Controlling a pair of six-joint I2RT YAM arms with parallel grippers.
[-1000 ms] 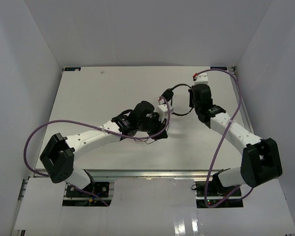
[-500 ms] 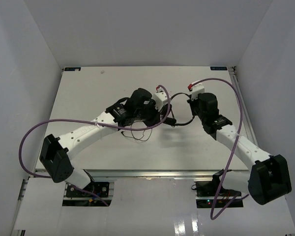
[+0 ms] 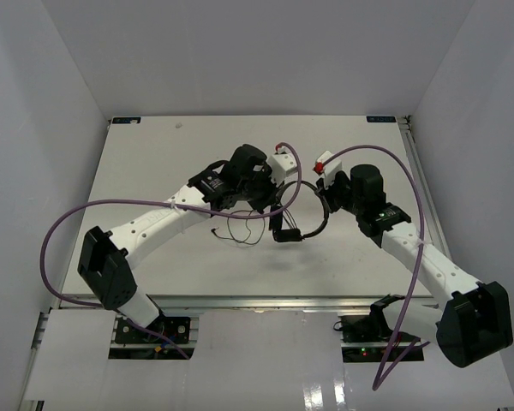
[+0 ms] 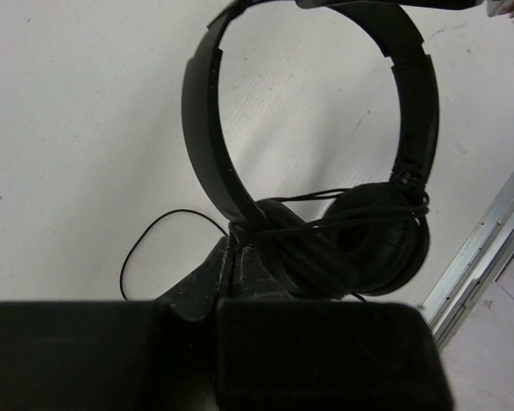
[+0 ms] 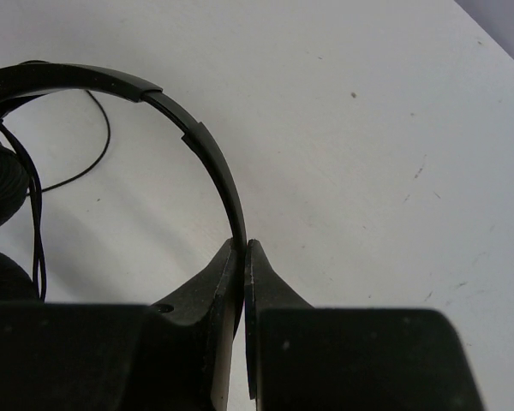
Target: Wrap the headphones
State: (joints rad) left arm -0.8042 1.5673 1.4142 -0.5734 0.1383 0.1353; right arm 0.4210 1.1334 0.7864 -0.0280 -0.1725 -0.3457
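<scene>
The left arm (image 3: 154,227) and right arm (image 3: 420,253) are being shown as white tubular links joined by bulky black joint housings, the largest being a black block nearest each base. A thick purple cable (image 3: 60,248) is being looped loosely beside each arm, with a small red tab (image 3: 321,166) where the right one meets a white wrist block. The left claw (image 4: 236,257) and right claw (image 5: 242,248) are being seen as paired matte black wedge fingers on blocky black bodies.
</scene>
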